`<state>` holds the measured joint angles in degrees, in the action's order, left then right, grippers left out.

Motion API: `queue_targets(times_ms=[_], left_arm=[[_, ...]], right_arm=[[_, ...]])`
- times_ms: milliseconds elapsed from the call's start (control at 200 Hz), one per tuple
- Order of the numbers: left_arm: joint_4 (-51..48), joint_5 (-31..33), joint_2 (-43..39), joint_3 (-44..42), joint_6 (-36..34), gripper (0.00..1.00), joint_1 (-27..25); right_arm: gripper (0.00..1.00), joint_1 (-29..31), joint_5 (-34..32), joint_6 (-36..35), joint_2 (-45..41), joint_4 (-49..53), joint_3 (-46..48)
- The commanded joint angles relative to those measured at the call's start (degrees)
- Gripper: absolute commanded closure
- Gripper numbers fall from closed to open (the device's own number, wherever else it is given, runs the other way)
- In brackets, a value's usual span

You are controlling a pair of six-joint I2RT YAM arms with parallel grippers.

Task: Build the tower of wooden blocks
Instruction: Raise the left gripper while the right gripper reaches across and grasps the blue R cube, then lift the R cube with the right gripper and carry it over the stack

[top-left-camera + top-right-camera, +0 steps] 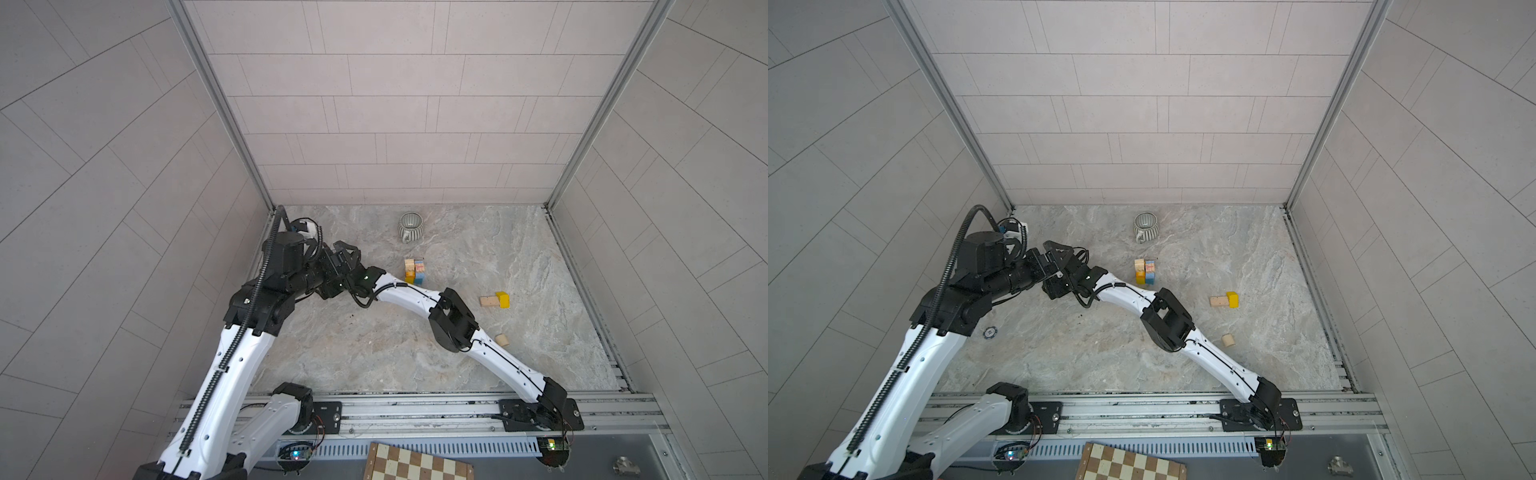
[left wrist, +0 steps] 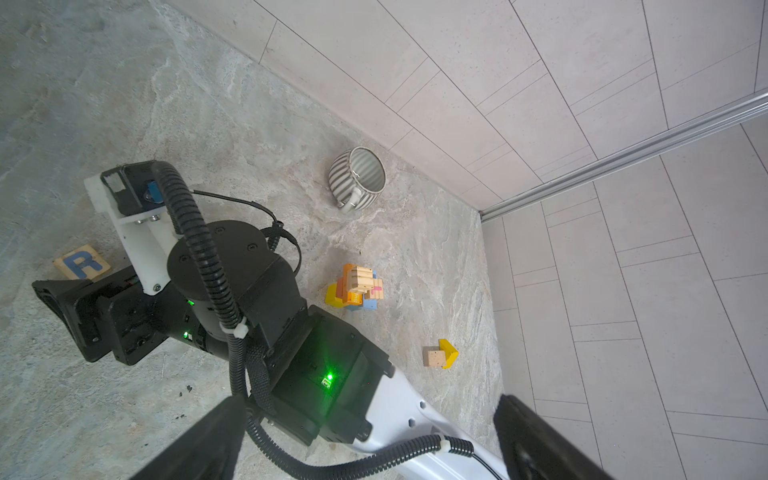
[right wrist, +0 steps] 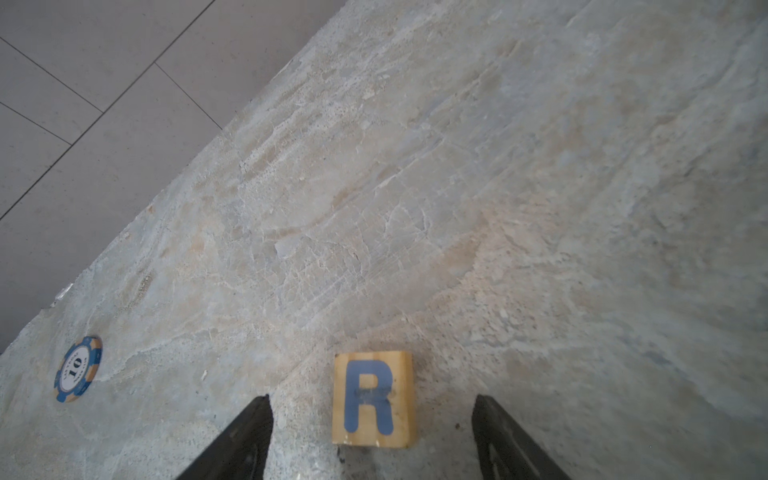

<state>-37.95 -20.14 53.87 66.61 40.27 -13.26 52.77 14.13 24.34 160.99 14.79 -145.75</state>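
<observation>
We judge our released right gripper [image 3: 371, 397], astride the R block [image 3: 373, 401] low in its wrist view, may skew it if one jaw touches first; the wood block tower [image 1: 414, 271] stands centre-frame in both top views.

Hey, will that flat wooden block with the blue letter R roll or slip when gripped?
Probably won't roll: the wooden R block lies flat. Likely stiff and light; its straight sides should suit the open right gripper.
</observation>
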Motion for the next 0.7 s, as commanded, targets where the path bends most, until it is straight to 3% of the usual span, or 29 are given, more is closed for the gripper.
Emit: queue_targets(times_ms=[0, 495, 696], left_arm=[[1.4, 0.0, -0.9, -0.4, -0.2, 0.0, 0.0], [1.1, 1.0, -1.8, -2.1, -0.9, 0.01, 0.0], [1.0, 1.5, -1.9, -2.1, -1.1, 0.01, 0.0]], right_arm=[[0.25, 0.4, -0.7, 0.8, 2.4, -0.2, -2.1], [0.42, 2.8, -12.5, -7.7, 5.0, 4.5, -4.2], [0.57, 2.8, -14.4, -8.7, 4.8, 5.6, -3.9]])
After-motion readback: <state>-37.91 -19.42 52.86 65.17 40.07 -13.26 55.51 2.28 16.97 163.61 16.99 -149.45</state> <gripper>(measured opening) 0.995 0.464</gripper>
